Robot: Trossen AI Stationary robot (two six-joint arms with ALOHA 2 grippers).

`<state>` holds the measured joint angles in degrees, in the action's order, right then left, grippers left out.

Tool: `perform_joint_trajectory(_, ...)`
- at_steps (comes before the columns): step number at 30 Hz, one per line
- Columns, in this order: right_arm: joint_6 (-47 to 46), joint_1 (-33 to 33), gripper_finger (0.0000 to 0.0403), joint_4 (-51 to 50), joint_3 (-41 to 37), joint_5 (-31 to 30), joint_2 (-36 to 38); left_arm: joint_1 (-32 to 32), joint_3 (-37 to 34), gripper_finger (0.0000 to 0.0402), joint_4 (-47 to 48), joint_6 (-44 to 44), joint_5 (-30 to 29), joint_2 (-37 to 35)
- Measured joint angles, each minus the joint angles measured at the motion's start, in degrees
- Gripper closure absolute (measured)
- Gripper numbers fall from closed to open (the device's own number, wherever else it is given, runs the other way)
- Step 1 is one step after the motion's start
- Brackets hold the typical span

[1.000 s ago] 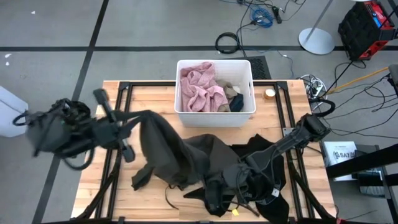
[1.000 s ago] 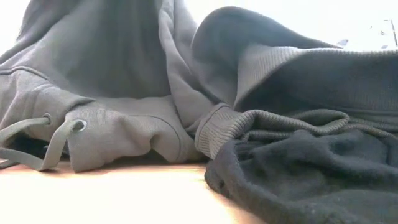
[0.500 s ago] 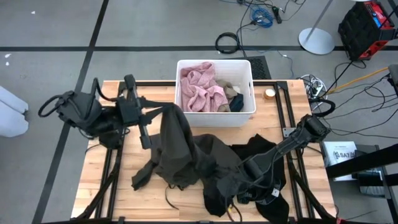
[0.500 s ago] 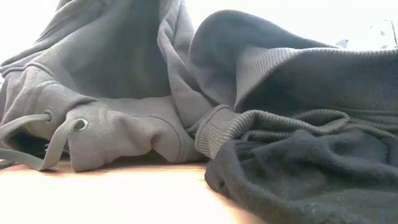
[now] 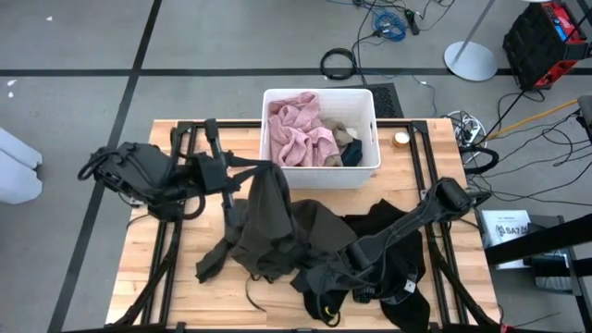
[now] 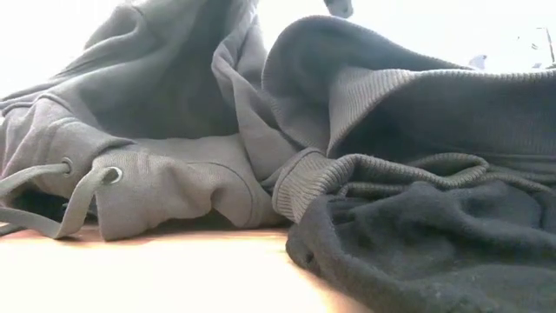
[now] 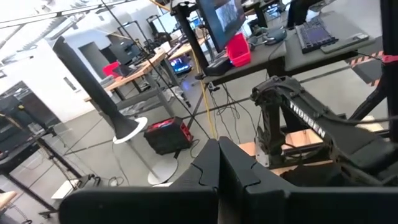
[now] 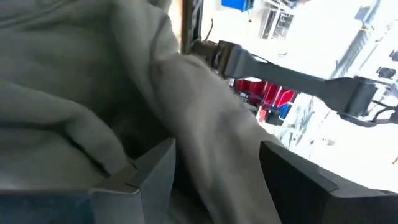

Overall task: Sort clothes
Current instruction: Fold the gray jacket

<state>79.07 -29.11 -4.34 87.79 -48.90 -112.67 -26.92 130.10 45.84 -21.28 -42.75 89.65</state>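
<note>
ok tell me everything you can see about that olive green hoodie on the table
The olive-green hoodie is a soft, thick fleece garment with ribbed cuffs, a metal eyelet and a flat drawstring. One end is lifted and pinched in the left tool, just in front of the white bin; the rest drapes down, crumpled on the wooden table. It lies against the black garment, where the right tool has fabric between its open fingers.
</note>
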Motion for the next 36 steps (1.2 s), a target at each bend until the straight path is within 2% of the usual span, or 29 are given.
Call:
perform_joint_trajectory(4, 2.5, 1.4, 0.0191, 0.4, 0.0, -6.1, -1.8, 0.0, 0.0, 0.0402, 0.2, 0.0, 0.6, 0.0)
perform_joint_trajectory(7, 2.3, 2.0, 0.0217, 4.9, -0.1, -10.0, -1.8, 0.0, 0.0, 0.0402, 1.0, 0.1, 0.8, 0.0)
perform_joint_trajectory(10, 1.2, 2.3, 0.0273, 11.5, 0.0, -11.5, -1.7, 0.0, 0.0, 0.0402, 2.6, 1.7, 2.1, 0.0)
perform_joint_trajectory(13, 0.4, 2.3, 0.0361, 18.3, 0.0, -11.7, -1.5, 0.0, 0.0, 0.0399, 4.9, 3.5, 3.7, 0.0)
perform_joint_trajectory(15, 2.3, 2.3, 0.0390, 22.0, 0.0, -12.2, -1.5, 0.0, 0.0, 0.0389, 6.4, 5.2, 5.1, 0.0)
perform_joint_trajectory(18, 2.0, 2.3, 0.0397, 26.1, 0.0, -12.6, -1.3, 0.0, 0.0, 0.0367, 8.1, 8.2, 4.9, 0.0)
perform_joint_trajectory(23, 2.3, 2.3, 0.0401, 26.2, 0.0, -13.0, 0.5, 0.0, 0.0, 0.0322, 11.6, 11.0, 3.4, 0.0)
perform_joint_trajectory(29, 1.1, 1.2, 0.0402, 26.3, 0.0, -14.2, 6.0, 0.3, 0.0, 0.0261, 18.3, 16.6, 2.6, -0.3)
perform_joint_trajectory(32, -0.2, 0.1, 0.0402, 26.2, 0.1, -14.4, 10.3, 0.3, 0.0, 0.0243, 21.9, 19.2, 4.2, -0.5)
perform_joint_trajectory(36, -3.4, -1.9, 0.0403, 26.2, 2.8, -16.8, 16.6, -0.4, 0.0, 0.0239, 25.6, 22.9, 8.5, -1.3)
